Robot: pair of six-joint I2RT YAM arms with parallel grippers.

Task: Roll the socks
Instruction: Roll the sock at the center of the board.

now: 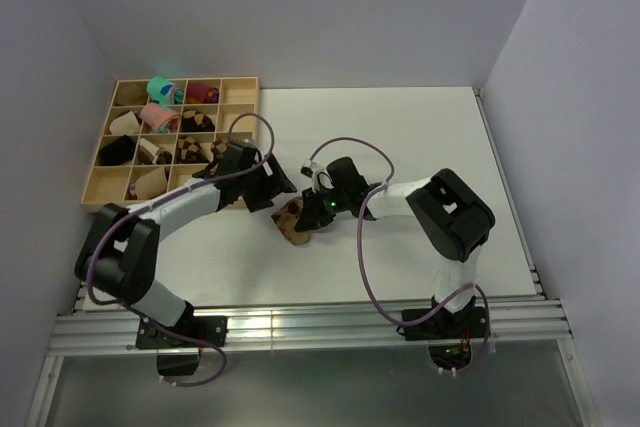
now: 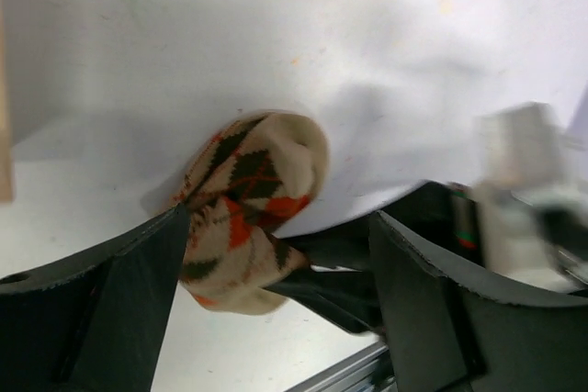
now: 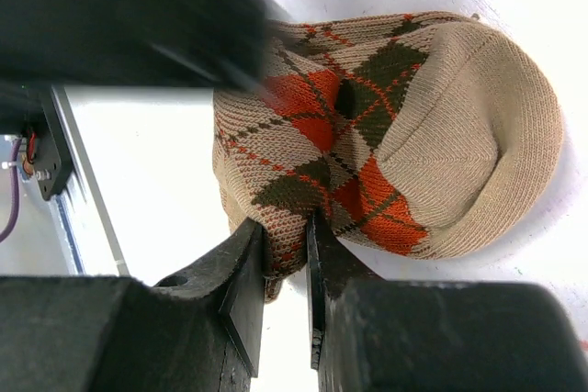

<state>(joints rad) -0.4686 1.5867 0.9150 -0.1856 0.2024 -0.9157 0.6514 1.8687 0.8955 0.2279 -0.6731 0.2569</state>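
The tan argyle sock with dark brown and orange-red diamonds lies bunched on the white table between the two arms. My right gripper is shut on a fold at the sock's edge; in the right wrist view both fingers pinch the fabric at the gripper below the sock's rounded end. My left gripper is open beside the sock. In the left wrist view its jaws stand wide apart, and the sock lies below the left finger.
A wooden compartment tray stands at the back left, holding teal, pink, maroon and brown-and-cream argyle rolls. Grey walls close the table on three sides. A metal rail runs along the near edge.
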